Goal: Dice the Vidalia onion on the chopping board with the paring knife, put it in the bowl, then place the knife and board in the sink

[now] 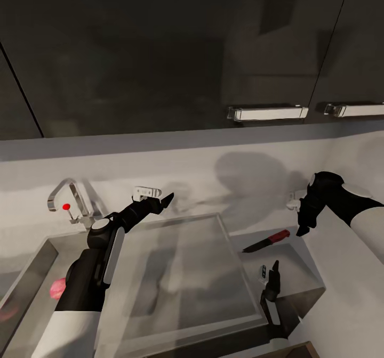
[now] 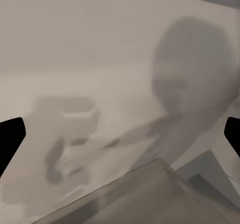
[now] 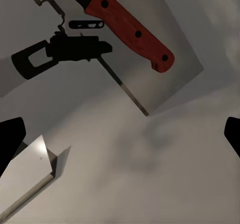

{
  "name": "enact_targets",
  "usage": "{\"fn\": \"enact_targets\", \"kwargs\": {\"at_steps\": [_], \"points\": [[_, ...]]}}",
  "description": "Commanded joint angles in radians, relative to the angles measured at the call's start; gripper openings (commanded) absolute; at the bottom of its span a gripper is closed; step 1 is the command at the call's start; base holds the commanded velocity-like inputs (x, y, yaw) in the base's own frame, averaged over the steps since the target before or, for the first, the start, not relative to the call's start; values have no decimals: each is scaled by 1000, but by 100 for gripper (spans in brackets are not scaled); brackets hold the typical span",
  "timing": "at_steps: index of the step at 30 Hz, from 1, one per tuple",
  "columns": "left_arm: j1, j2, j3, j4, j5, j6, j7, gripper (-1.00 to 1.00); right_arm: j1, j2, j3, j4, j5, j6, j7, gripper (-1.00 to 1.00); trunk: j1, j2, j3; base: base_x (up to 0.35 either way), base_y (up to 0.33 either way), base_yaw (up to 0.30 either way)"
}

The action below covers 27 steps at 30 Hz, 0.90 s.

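Nearest the head camera, the left arm (image 1: 90,278) rises from the lower left of the frame, black over a white sleeve, reaching up and right over the sink (image 1: 32,273). Its left gripper (image 1: 160,202) sits above the far rim of the basin, close to the pale wall; in the left wrist view both dark fingertips (image 2: 11,134) stand at opposite edges of the picture, so the jaws are wide apart and hold nothing.

Paring knife (image 1: 266,241): lies flat right of centre in the head view, on the grey steel surface beside the basin. Its long axis runs diagonally, dark blade tip toward the lower left, red handle toward the upper right. The right wrist view shows the red riveted handle (image 3: 131,29) in the upper middle of its frame.

Right gripper (image 1: 306,219): hangs just right of and above the knife handle, apart from it. In the right wrist view its fingertips (image 3: 10,139) lie at the two side edges, jaws spread and empty.

Sink basin: a flat, translucent grey slab (image 1: 181,273) covers most of it. A pinkish rounded object (image 1: 57,290) shows low at the left, partly behind the arm; I cannot tell what it is.

Chrome tap (image 1: 69,201), with its red dot, stands at the upper left of the basin. Glossy black upper cabinets (image 1: 160,54) fill the top of the frame.
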Motion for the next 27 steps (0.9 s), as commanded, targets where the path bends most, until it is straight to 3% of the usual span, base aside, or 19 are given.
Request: {"fn": "enact_targets", "kwargs": {"at_steps": [1, 14, 27], "points": [[-1, -1, 2, -1, 2, 8, -5, 100, -1, -1, 5, -2, -1, 10, 3, 100, 1, -2, -2, 0, 0, 0], [-1, -1, 2, -1, 2, 8, -5, 100, -1, -1, 5, -2, -1, 10, 2, 100, 1, -2, -2, 0, 0, 103], [-1, -1, 2, -1, 2, 8, -5, 100, -2, -1, 5, -2, -1, 10, -1, 100, 1, -2, -2, 0, 0, 11]]}}
